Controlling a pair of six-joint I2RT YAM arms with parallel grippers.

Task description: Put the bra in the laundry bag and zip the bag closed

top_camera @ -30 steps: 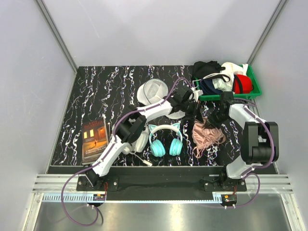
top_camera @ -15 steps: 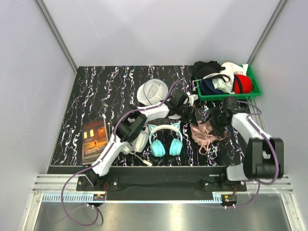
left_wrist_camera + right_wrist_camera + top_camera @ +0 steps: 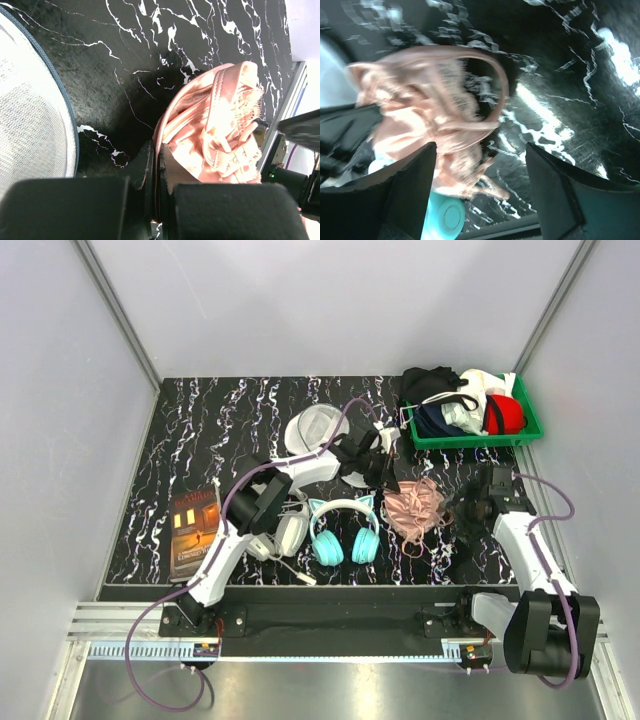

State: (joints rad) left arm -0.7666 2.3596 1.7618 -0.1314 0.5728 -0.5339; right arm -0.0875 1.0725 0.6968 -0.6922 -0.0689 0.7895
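Pinching a fold of the bra (image 3: pixel 215 125), the left gripper (image 3: pixel 157 161) was clamped tight on the pink fabric. The bra was bunched between both grippers, just right of the teal headphones (image 3: pixel 340 532). The right gripper (image 3: pixel 480 148) was spread wide, gripping nothing, just beside the bra. The laundry bag (image 3: pixel 315 428) lay on the tabletop (image 3: pixel 200 430) behind the left arm.
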